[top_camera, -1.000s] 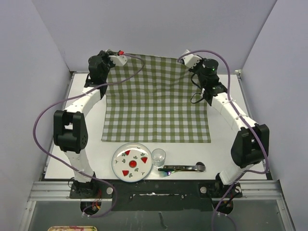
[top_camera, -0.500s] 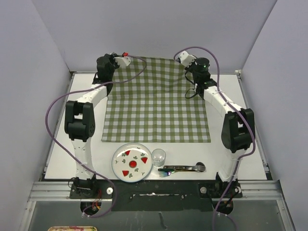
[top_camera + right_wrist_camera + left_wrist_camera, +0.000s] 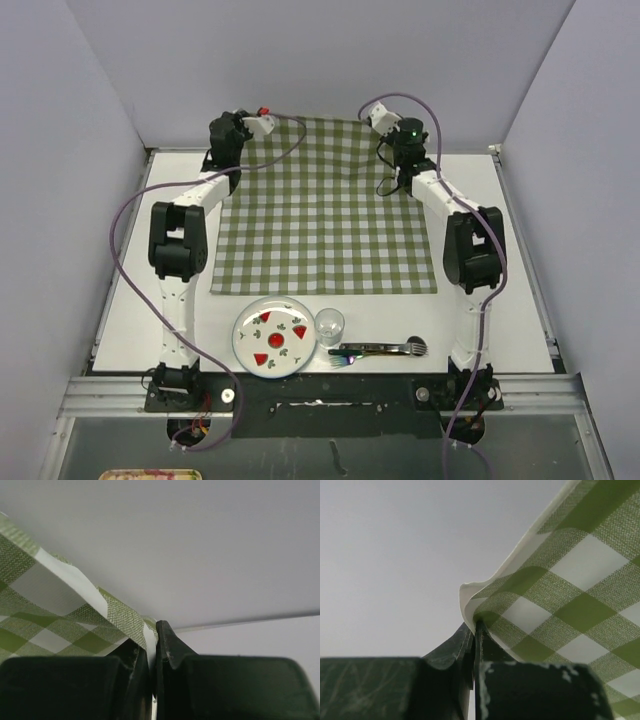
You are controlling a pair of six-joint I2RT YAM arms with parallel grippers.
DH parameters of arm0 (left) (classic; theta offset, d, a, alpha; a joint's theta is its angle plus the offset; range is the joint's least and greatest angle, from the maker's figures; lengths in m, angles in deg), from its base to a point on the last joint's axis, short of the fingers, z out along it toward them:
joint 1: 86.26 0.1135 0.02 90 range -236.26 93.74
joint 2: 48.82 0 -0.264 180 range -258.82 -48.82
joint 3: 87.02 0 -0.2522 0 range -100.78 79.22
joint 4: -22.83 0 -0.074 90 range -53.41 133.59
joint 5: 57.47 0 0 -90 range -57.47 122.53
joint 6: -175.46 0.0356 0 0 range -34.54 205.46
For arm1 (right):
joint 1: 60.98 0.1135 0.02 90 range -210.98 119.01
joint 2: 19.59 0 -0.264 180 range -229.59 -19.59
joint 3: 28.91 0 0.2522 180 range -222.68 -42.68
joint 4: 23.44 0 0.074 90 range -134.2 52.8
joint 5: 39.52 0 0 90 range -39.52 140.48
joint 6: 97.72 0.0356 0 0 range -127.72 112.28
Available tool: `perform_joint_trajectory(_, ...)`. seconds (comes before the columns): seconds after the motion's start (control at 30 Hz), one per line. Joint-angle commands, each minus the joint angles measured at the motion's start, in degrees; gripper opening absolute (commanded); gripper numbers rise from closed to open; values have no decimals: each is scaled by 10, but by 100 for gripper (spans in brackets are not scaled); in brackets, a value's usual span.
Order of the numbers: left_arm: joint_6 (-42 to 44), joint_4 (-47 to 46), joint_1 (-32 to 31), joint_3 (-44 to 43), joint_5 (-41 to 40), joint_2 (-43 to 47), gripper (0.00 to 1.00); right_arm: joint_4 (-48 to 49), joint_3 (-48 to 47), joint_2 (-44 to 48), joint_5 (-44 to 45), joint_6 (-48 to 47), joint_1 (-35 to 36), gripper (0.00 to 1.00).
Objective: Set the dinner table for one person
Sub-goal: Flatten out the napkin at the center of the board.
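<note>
the cloth [image 3: 325, 220] is being spread; it is lying on the white tabletop [image 3: 120, 300]; the left jaws are pinching shut on its far left corner, and the right jaws on its far right corner, both held up a little; next, i think, both corners are needing to go down flat and be let go gently; the plate [image 3: 238, 335], the glass [image 3: 330, 324] and the fork and spoon [image 3: 380, 350] are sitting off the cloth at the near edge; the glass is looking empty; the plate is showing only little red and green pictures

Matt woven checked cloth [image 3: 325, 220], smooth white dinner table [image 3: 400, 315], glossy plate [image 3: 273, 337], clear glass [image 3: 330, 325], shiny metal cutlery [image 3: 380, 350]
</note>
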Motion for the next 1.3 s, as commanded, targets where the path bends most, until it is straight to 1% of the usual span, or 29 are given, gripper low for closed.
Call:
perform_joint_trajectory(0.0, -11, -27, 0, -42, -34, -37, 0, 37, -41, -11, 27, 9, -5, 0)
perform_joint_trajectory(0.1, -14, -20, -2, -44, -29, -47, 0, 41, -46, -22, 26, 10, -6, 0)
perform_joint_trajectory(0.23, -12, -24, -3, -50, -30, -64, 4, 46, -59, -42, 29, 10, -6, 0)
perform_joint_trajectory(0.27, -12, -25, -3, -53, -30, -68, 7, 49, -63, -48, 32, 9, -5, 0)
perform_joint_trajectory(0.3, -13, -25, -2, -55, -31, -73, 15, 51, -67, -54, 36, 7, -5, 0)
perform_joint_trajectory(0.33, -13, -24, -2, -61, -32, -76, 21, 57, -72, -60, 41, 6, -5, 0)
perform_joint_trajectory(0.4, -18, -27, -2, -67, -33, -82, 25, 77, -76, -70, 54, -2, -3, 0)
perform_joint_trajectory(0.5, -34, -23, 0, -82, -31, -87, 45, 99, -76, -79, 63, -14, -2, 0)
perform_joint_trajectory(0.53, -38, -21, 0, -89, -31, -89, 48, 103, -77, -82, 65, -16, -1, 0)
perform_joint_trajectory(0.67, -43, -5, -1, -117, -28, -97, 50, 110, -90, -94, 74, -19, -2, 0)
perform_joint_trajectory(0.87, -44, -10, -3, -123, -28, -95, 50, 130, -109, -116, 89, -30, -1, 6)
perform_joint_trajectory(0.97, -46, -7, -1, -123, -28, -93, 51, 117, -136, -135, 94, -31, 0, 16)
perform_joint_trajectory(1.1, -53, -4, -2, -103, -29, -79, 51, 73, -192, -169, 98, -20, -1, 37)
perform_joint_trajectory(1.17, -56, -8, -2, -83, -26, -64, 51, 58, -205, -177, 95, -11, -1, 42)
perform_joint_trajectory(1.27, -56, -11, -3, -54, -18, -45, 51, 57, -216, -190, 89, -9, -2, 42)
